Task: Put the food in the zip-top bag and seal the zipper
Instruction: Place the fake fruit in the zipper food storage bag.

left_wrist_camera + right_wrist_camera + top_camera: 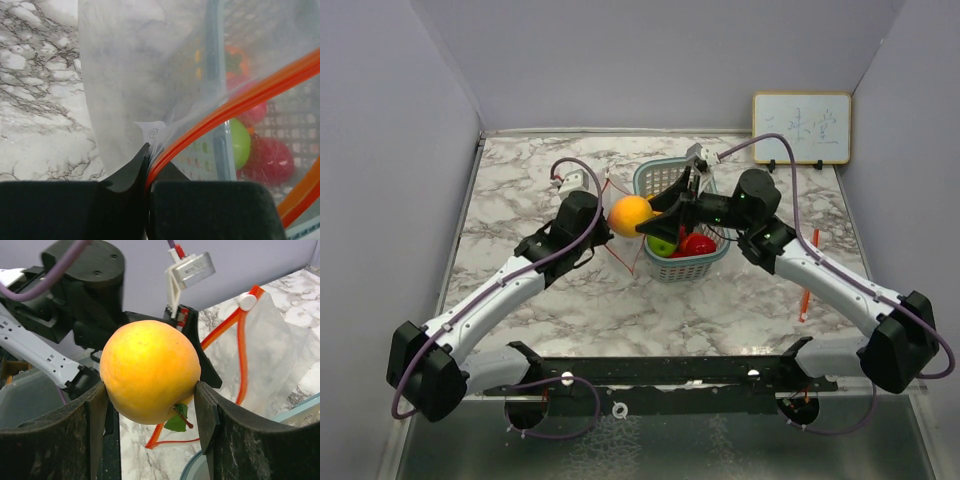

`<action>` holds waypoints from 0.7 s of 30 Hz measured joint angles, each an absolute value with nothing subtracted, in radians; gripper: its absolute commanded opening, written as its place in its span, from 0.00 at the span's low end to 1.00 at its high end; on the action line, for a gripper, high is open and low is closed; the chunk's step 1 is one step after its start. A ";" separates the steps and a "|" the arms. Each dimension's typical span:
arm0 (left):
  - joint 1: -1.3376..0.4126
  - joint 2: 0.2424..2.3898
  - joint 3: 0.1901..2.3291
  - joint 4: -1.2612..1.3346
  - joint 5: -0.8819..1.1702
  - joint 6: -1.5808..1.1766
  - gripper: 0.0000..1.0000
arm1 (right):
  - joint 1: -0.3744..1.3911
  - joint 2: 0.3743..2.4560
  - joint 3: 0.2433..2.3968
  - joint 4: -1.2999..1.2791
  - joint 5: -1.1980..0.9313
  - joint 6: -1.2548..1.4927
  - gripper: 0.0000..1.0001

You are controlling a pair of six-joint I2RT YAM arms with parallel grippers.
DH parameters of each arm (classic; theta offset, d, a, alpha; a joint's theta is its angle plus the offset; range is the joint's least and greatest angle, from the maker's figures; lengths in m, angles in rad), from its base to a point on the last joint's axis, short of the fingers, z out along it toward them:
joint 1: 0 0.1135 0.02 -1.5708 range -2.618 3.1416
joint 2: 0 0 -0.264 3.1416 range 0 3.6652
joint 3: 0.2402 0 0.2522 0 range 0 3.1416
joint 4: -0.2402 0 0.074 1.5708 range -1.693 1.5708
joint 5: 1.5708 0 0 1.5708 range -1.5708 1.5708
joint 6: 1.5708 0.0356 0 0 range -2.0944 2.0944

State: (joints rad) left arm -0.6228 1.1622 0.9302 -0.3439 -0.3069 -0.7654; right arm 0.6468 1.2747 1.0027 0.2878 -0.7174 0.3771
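The right gripper (pixel 150 402) grasps a glossy orange-yellow round toy fruit (pixel 150 370) between its two dark fingers, one on each side. The fruit's small green leaf and red stem point downward in the right wrist view. From above, this fruit (pixel 630 215) sits at the centre of the frame, off the white marble table (pixel 520 200) and just left of the teal mesh plastic basket (pixel 690 268).

The left gripper (pixel 149 175) is clenched on the mouth edge of the clear crinkly zip-top bag (pixel 130 75), pinching it right beside the red-orange zipper strip (pixel 240 100). In the left wrist view, that strip runs from lower centre up to the upper right. In the right wrist view, the two strips spread apart below a white round piece (pixel 246 301) at upper right, with the mouth gaping.

A green toy fruit (pixel 662 245) and a red one (pixel 698 243) lie in the basket.

A small white tab with a spiral mark (pixel 153 132) sits on the bag. The whiteboard (pixel 802 128) at upper right bears faint writing, too pale to read.
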 measured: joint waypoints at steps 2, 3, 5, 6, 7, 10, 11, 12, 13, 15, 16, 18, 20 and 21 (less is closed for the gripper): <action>-0.622 1.142 0.907 -0.318 -0.285 -0.772 0.00 | 0.647 1.305 0.996 0.333 -0.717 0.400 0.27; -0.622 1.129 0.897 -0.311 -0.276 -0.774 0.00 | 0.647 1.330 0.995 0.356 -0.717 0.413 0.27; -0.620 1.102 0.881 -0.294 -0.257 -0.777 0.00 | 0.647 1.367 0.991 0.384 -0.708 0.426 0.27; -0.618 1.090 0.875 -0.286 -0.250 -0.778 0.00 | 0.647 1.379 0.988 0.391 -0.700 0.431 0.27; -0.617 1.080 0.871 -0.282 -0.245 -0.779 0.00 | 0.647 1.393 0.983 0.395 -0.684 0.433 0.26; -0.612 1.044 0.856 -0.268 -0.229 -0.781 0.00 | 0.647 1.417 0.980 0.386 -0.621 0.427 0.26; -0.609 1.034 0.851 -0.266 -0.225 -0.781 0.00 | 0.647 1.424 0.980 0.373 -0.583 0.418 0.26; -0.607 1.024 0.846 -0.263 -0.220 -0.783 0.00 | 0.647 1.427 0.980 0.360 -0.552 0.412 0.27; -0.606 1.016 0.843 -0.263 -0.215 -0.784 0.00 | 0.649 1.432 0.980 0.342 -0.507 0.403 0.27; -0.601 1.005 0.841 -0.263 -0.203 -0.787 0.00 | 0.656 1.442 0.986 0.297 -0.423 0.382 0.27; -0.601 1.002 0.841 -0.262 -0.197 -0.788 0.00 | 0.662 1.447 0.993 0.273 -0.380 0.369 0.28; -0.596 0.999 0.841 -0.256 -0.186 -0.791 0.00 | 0.682 1.466 1.024 0.209 -0.271 0.333 0.30; -0.591 1.000 0.841 -0.248 -0.173 -0.793 0.00 | 0.715 1.482 1.060 0.155 -0.189 0.300 0.33; -0.589 1.002 0.841 -0.243 -0.167 -0.793 0.00 | 0.738 1.491 1.085 0.126 -0.147 0.279 0.36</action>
State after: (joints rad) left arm -0.5888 1.0016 0.8410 -0.2432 -0.1665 -0.7933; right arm 0.7383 1.4910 1.0847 0.1265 -0.1467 0.2790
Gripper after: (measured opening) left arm 0.012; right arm 0.637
